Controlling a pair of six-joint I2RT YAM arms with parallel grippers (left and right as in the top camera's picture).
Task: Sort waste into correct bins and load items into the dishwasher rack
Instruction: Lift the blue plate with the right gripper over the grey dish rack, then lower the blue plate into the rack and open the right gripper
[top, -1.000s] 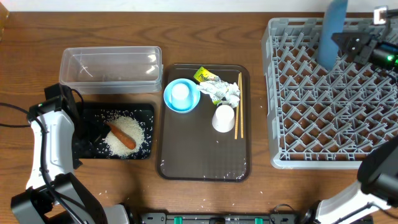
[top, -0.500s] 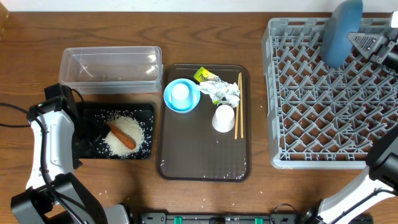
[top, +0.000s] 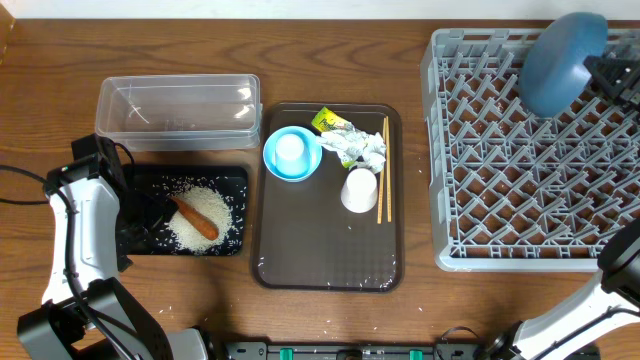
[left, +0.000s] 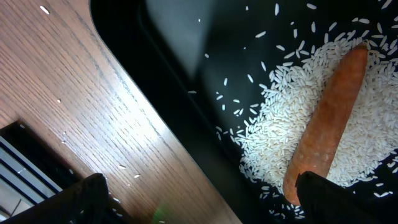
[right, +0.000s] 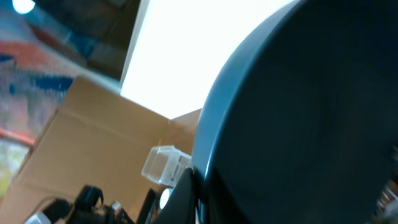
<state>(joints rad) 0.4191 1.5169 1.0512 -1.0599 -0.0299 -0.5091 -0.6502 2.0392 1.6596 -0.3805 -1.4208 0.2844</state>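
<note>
Dishwasher rack (top: 520, 190): biggest thing on the bench (top: 330, 50), filling the 3 o'clock side. Pegs up, and every slot is bare except at its 1 o'clock corner.

Brown serving tray (top: 320, 240): centre of the bench, staging the unsorted lot.

Blue plate (top: 558, 62): at the rack's 1 o'clock corner, tipped on edge over the pegs. My guess is the tilt is meant to drop it between two peg rows.

Clear tub (top: 178, 105): 10 o'clock, nothing visible in it. Probably waiting for the dry rubbish.

Black tray (top: 240, 178): 8 o'clock, just below the tub. It holds the rice (top: 205, 232) with the carrot (top: 197, 218) lying across the heap, so food waste looks sorted.

Light-blue bowl (top: 275, 160): serving tray's 11 o'clock corner, with a white cup (top: 290, 148) sitting inside it. Second cup (top: 359, 190) is at the bowl's 5 o'clock, just beside the chopsticks (top: 383, 175), which lie along the tray's 3 o'clock edge.

Crumpled paper (top: 364, 148) and wrapper (top: 328, 122): touching each other at the tray's 1 o'clock, not yet binned.

My right gripper (top: 612, 78): at the plate's 3 o'clock rim, and the plate fills the right half of its wrist view. I cannot tell whether it is clamped on the rim or easing off.

My left gripper (left: 205, 202): spread wide with nothing between the fingers, hanging over the black tray's 9 o'clock edge beside the rice.
</note>
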